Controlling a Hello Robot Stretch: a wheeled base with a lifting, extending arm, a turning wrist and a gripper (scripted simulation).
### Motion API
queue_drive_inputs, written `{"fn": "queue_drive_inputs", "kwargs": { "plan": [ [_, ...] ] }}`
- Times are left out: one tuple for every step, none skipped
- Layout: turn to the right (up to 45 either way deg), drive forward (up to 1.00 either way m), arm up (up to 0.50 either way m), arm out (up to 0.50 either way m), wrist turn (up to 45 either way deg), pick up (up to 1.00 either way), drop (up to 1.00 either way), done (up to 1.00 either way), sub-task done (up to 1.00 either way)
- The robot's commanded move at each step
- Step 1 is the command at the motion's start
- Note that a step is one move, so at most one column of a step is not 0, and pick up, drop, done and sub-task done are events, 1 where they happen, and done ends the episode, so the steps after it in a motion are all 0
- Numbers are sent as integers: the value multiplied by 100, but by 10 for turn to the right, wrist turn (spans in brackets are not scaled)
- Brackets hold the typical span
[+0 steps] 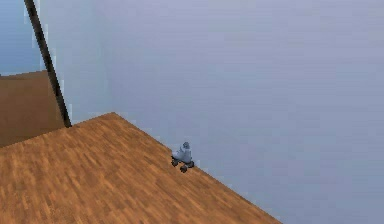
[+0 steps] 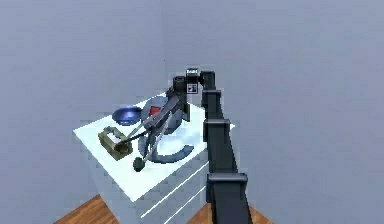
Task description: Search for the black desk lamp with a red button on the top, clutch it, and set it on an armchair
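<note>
A white dresser (image 2: 170, 185) stands against the pale wall in the arm side view. On its top lies a dark, thin-armed thing with curved grey parts (image 2: 152, 132), which may be the desk lamp; I see a small red patch on it, which may be a button. The dark arm (image 2: 222, 150) rises from the bottom edge and reaches over the dresser top. The gripper (image 2: 172, 100) is at its far end, right by this dark thing. I cannot tell whether it holds anything.
A dark blue bowl (image 2: 125, 115) and a small tan object (image 2: 112, 140) sit on the dresser's left part. In the forward view, a small grey wheeled object (image 1: 183, 155) rests on the wooden floor (image 1: 90, 180) by the wall, with a dark door frame (image 1: 48, 60) at the left.
</note>
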Motion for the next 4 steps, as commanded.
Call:
{"fn": "queue_drive_inputs", "kwargs": {
  "plan": [
    [0, 0, 0, 0, 450, 0, 0, 0, 0],
    [0, 0, 0, 0, 450, 0, 0, 0, 0],
    [0, 0, 0, 0, 120, 0, 0, 0, 0],
    [0, 0, -30, 0, 0, 0, 0, 0, 0]
  ]
}}
